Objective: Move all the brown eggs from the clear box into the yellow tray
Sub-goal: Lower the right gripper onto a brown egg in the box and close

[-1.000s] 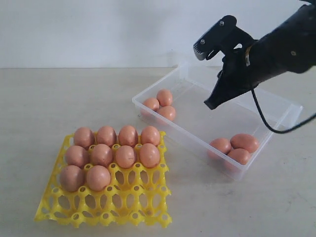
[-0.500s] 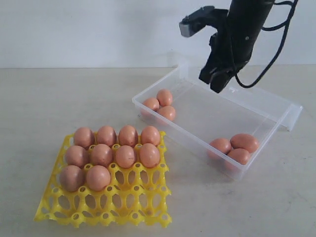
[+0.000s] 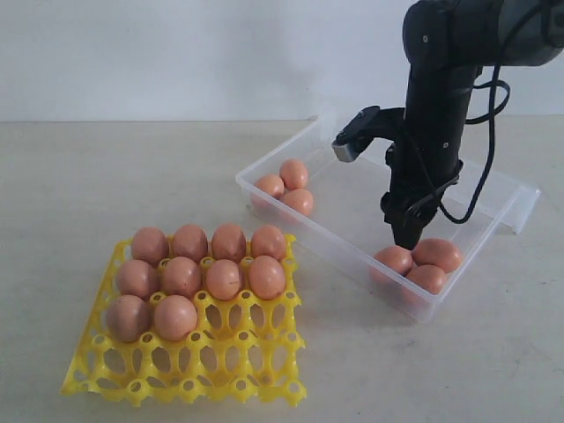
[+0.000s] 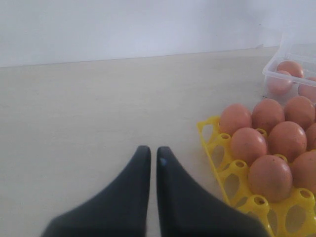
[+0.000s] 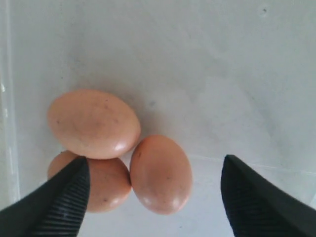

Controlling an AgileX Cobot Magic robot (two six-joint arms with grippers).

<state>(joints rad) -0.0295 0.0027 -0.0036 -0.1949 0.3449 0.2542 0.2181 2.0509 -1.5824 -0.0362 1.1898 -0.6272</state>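
Down into the clear box (image 3: 335,251) comes the right arm (image 3: 436,115): a second ago it hangs tilted high over the box's middle, half a second ago it stands upright above the far wall, and now it points straight down over the corner nearest the camera on the right. Its right fingers (image 3: 407,231) sit just above the cluster of three brown eggs (image 3: 414,262) there. The exterior view does not settle whether they touch an egg. In the right wrist view these fingers (image 5: 54,197) are spread wide. One tip is over the edge of the lower egg of the cluster (image 5: 106,185), the other is over bare box floor, and a second egg (image 5: 160,173) lies between them. Nothing is gripped. None of the eggs has shifted. Three more (image 3: 286,185) lie together in the box's far left corner, and ten (image 3: 203,264) fill the two back rows and two cups of the third row of the yellow tray (image 3: 238,352), which sits on the bench (image 3: 88,176) just beside the box. The left fingers (image 4: 128,197) are drawn nearly together with only a slit between them, holding nothing, well up over bare bench beside the tray's corner (image 4: 212,133).
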